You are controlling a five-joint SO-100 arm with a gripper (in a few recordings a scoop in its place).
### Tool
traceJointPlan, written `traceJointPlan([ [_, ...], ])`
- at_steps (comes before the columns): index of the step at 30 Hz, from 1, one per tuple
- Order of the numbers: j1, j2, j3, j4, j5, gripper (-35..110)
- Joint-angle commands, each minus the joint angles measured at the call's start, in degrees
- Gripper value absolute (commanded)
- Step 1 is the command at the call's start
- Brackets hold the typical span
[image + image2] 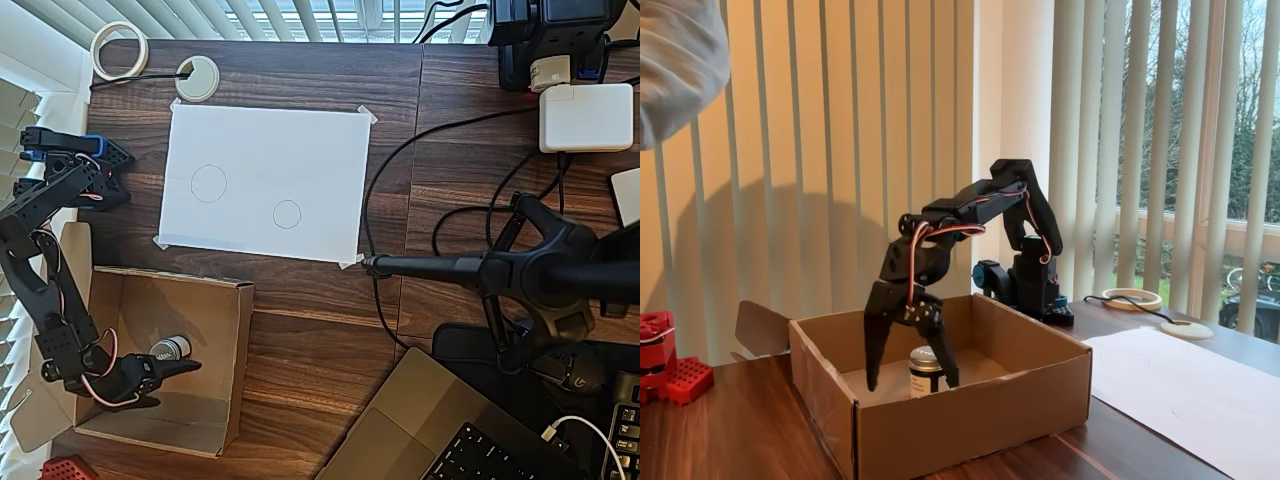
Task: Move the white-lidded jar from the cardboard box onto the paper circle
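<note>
The white-lidded jar (170, 348) (925, 370) stands upright on the floor of the cardboard box (228, 365) (970, 420), near its middle. My black gripper (176, 384) (912, 386) is open and lowered into the box. In the fixed view its two fingers hang either side of the jar, and the right finger (943, 360) overlaps the jar's edge. Overhead, the jar sits just beside the upper finger (185, 367); whether they touch I cannot tell. The paper circle (287, 214) is the smaller outline on the white taped sheet (300, 150), up and to the right of the box.
A larger pencil circle (208, 183) lies left of the small one. A tape roll (119, 48) and desk grommet (197, 78) sit at the back. A black stand (480, 268), cables, a charger (585, 115) and a laptop (440, 430) crowd the right. Red blocks (670, 365) sit beside the box.
</note>
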Motion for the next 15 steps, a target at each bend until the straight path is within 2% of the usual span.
traceJointPlan([
  [1, 0.3, 10.5, 2.4, 1.1, -0.2, 54],
  [15, -0.8, 15.0, 7.6, 1.3, 1.1, 51],
])
